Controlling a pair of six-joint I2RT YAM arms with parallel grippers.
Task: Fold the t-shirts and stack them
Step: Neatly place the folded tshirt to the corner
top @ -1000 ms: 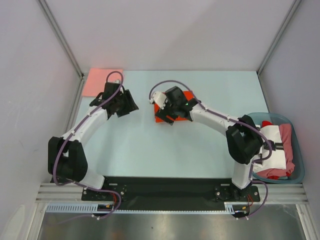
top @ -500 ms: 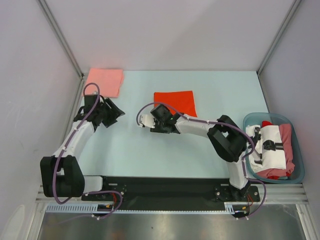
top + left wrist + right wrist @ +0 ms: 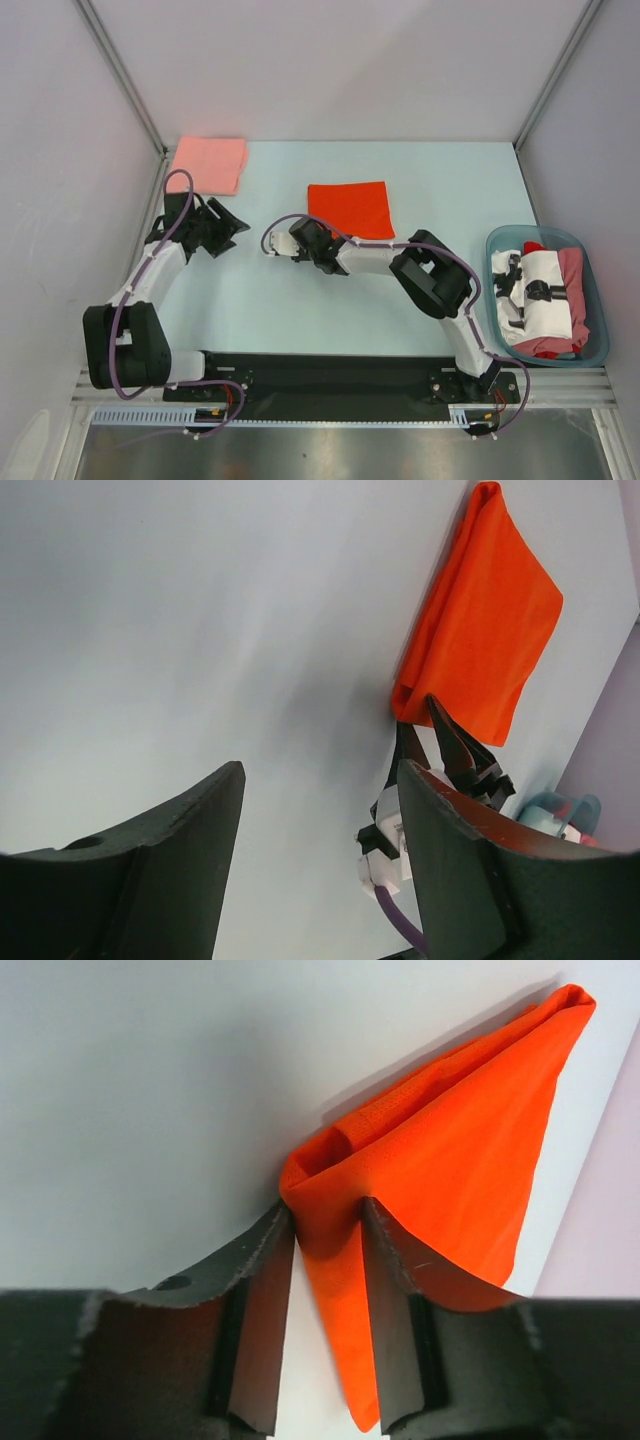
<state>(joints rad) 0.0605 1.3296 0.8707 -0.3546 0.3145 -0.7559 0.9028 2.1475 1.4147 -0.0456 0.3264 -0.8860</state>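
step: stacking, I reckon; orange-red shirt lies folded mid-scene, pink shirt folded at far left
right gripper: jaws narrowed on orange-red shirt's near-left corner, cloth fills the gap; can't tell if clamped
left gripper: jaws apart, empty
next: I'd want every layer pinched before lifting, else the fold opens

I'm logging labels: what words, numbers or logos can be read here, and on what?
None can be read. The orange-red t-shirt and pink t-shirt show no print; dark marks on the white t-shirt in the tub are too small to read.
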